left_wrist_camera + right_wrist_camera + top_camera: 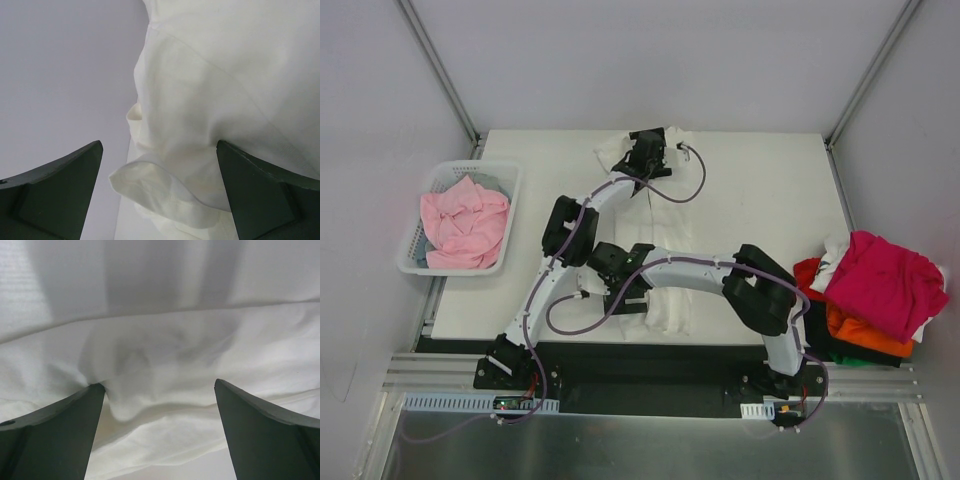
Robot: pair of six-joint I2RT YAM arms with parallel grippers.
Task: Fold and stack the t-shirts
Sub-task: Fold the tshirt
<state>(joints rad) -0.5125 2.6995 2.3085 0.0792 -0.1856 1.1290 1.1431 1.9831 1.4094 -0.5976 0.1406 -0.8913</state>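
Observation:
A white t-shirt (667, 308) lies in a long strip down the middle of the table. My left gripper (643, 157) is open over its far end; in the left wrist view (160, 145) a rumpled fold of the white cloth (200, 100) lies between the spread fingers. My right gripper (620, 268) is open over the near end; in the right wrist view (160, 385) the wrinkled cloth (165, 355) fills the gap, and the left finger (75, 420) touches it. A pale pink t-shirt (465, 222) lies crumpled in the basket. A magenta t-shirt (882, 280) tops orange (855, 330) and dark tees at the right.
The white lattice basket (506, 172) stands at the table's left edge. The pile of tees hangs over the table's right edge. Grey walls and frame posts enclose the table. Cables loop from both arms over the table's middle.

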